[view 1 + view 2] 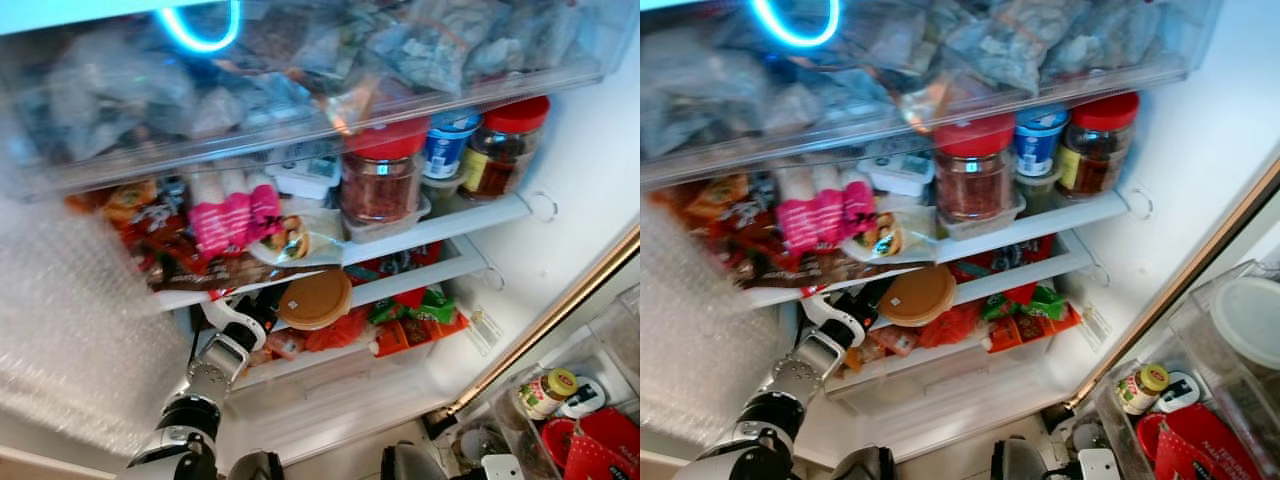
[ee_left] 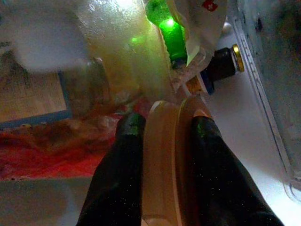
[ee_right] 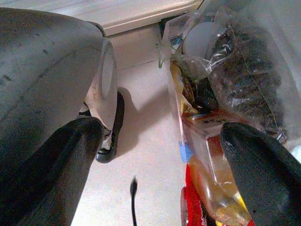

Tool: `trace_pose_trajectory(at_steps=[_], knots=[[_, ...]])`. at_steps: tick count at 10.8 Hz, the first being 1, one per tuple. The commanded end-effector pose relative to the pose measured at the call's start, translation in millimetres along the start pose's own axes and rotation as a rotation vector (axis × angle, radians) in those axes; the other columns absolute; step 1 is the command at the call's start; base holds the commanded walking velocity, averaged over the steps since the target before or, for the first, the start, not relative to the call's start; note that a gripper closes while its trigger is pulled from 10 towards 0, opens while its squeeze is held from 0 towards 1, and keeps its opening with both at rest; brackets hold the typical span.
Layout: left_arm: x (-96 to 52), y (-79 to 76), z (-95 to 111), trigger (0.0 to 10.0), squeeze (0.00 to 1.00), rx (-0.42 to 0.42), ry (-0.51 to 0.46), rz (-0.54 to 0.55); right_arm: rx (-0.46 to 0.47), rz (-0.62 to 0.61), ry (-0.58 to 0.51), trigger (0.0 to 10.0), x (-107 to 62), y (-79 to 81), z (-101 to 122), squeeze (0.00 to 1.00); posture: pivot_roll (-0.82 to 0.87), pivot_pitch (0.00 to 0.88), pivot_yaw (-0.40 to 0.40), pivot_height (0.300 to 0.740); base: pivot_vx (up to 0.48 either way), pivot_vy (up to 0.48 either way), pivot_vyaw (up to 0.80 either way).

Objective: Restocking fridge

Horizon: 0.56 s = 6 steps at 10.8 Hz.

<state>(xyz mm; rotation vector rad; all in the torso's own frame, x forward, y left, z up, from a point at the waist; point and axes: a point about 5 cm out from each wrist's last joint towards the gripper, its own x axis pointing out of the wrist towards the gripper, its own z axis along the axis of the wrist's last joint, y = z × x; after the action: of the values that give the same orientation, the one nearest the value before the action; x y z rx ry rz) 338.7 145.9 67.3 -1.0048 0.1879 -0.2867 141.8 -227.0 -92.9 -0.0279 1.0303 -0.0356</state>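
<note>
A round tan container (image 1: 314, 298) is held about level at the front of the fridge's lower shelf (image 1: 400, 285), beside red and green packets (image 1: 420, 310). My left arm reaches up into that shelf, and the left gripper (image 1: 270, 305) is shut on the container's rim. In the left wrist view the two black fingers (image 2: 129, 132) pinch the tan container (image 2: 162, 160) from both sides, with a green bottle (image 2: 169, 33) behind it. The right gripper (image 3: 162, 129) hangs low and open, nothing between its fingers, next to a clear bag of food (image 3: 235, 70).
The shelf above holds red-lidded jars (image 1: 383, 175) (image 1: 505, 145), a blue tub (image 1: 450, 140) and a pink package (image 1: 235, 220). A clear drawer (image 1: 300, 110) of bags sits on top. At right, the door bin (image 1: 600, 350) holds a small jar (image 1: 548, 392).
</note>
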Motion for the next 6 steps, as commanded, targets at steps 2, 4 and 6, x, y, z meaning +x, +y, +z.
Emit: trace_pose_trajectory(at_steps=[2,4,6], knots=[[5.6,-0.3,0,10.0,0.0,-0.001,-0.023,0.046,0.001,0.023,0.014,10.0,0.0,6.6,-5,0.0,-0.17,0.133,0.023,0.65,0.0,0.0,0.0],[9.8,0.9,6,10.0,0.0,-0.02,-0.086,0.11,-0.003,0.023,0.016,10.0,-0.3,5.9,-6,0.0,-0.18,0.138,0.021,0.65,0.0,0.0,0.0],[17.1,-5.4,11,10.0,0.0,-0.041,-0.119,0.12,-0.007,0.026,0.021,10.0,-1.0,5.7,-9,0.0,-0.19,0.149,0.022,0.65,0.0,0.0,0.0]])
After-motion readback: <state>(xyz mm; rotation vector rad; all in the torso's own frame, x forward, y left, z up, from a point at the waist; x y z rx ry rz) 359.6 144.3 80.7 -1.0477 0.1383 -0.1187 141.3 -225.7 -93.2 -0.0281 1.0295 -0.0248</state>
